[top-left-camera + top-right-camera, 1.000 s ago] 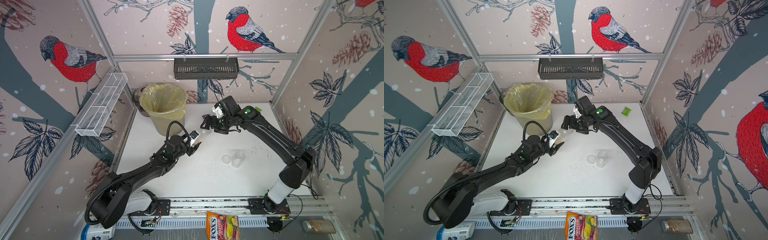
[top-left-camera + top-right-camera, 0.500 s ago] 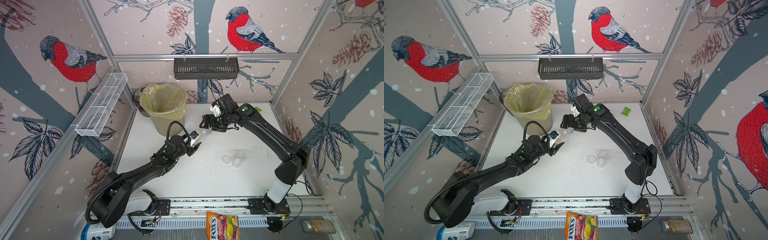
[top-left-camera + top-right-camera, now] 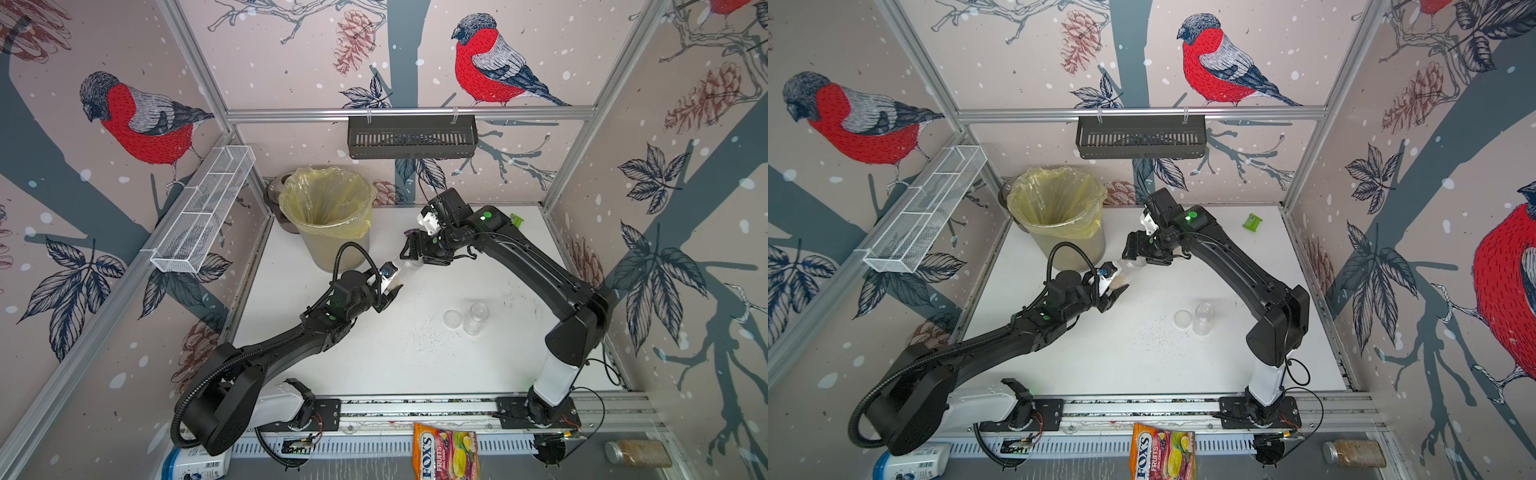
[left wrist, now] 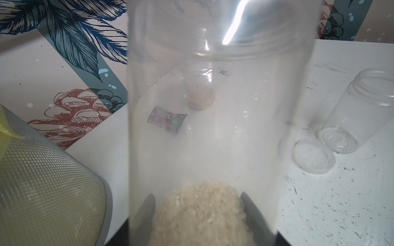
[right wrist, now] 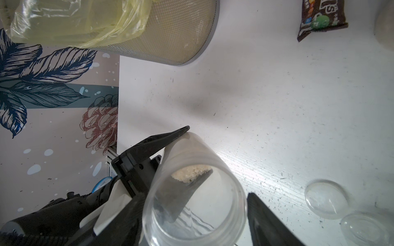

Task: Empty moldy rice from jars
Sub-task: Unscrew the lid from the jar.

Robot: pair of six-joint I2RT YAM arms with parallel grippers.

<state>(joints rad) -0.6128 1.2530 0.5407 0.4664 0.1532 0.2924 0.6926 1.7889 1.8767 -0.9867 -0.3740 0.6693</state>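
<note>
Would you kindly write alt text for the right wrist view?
The left gripper holds a tilted clear jar with a little rice inside, its top facing the camera. On the white table: a lined bin, candy packet, lid and empty jar.

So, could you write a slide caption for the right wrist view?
Left gripper holds a clear jar with some rice, near the yellow-lined mesh bin.

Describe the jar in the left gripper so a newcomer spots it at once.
Find the mesh waste bin with a yellow liner. Just in front, the left gripper holds a slim clear plastic jar, lifted and tilted. Unlike the empty clear jar standing further right, it holds pale rice.
</note>
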